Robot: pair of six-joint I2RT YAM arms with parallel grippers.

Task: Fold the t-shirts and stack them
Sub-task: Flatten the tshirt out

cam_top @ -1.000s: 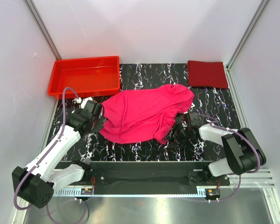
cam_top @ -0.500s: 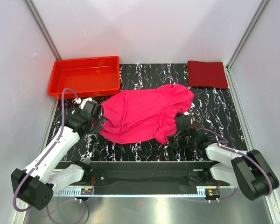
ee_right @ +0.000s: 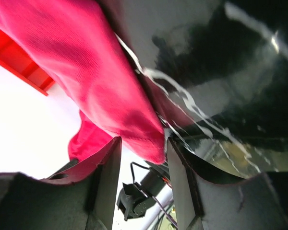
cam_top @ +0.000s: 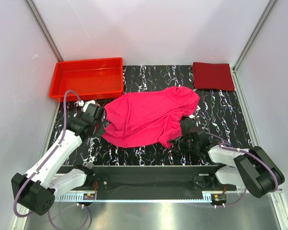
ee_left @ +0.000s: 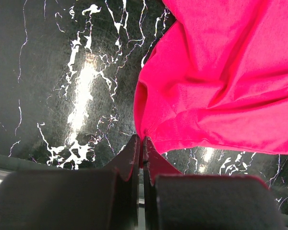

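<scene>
The magenta-pink t-shirt (cam_top: 149, 117) lies crumpled in the middle of the black marbled table. My left gripper (cam_top: 102, 123) is at its left edge and is shut on a fold of the pink cloth, as the left wrist view shows (ee_left: 141, 140). My right gripper (cam_top: 178, 143) lies low on the table at the shirt's near right corner. In the right wrist view it is open (ee_right: 144, 146), and the tip of the pink shirt (ee_right: 110, 91) hangs between its fingers. The dark maroon t-shirt (cam_top: 212, 75) lies folded at the back right corner.
A rigid red plastic tray (cam_top: 62, 81) stands at the back left, just behind my left gripper. White walls close in the table on three sides. The black rail with the arm bases (cam_top: 149, 172) runs along the near edge.
My right arm has swung down toward the near edge, then edged left so its open fingers reach the pink shirt's near right corner. My left gripper has stayed put on the cloth.
</scene>
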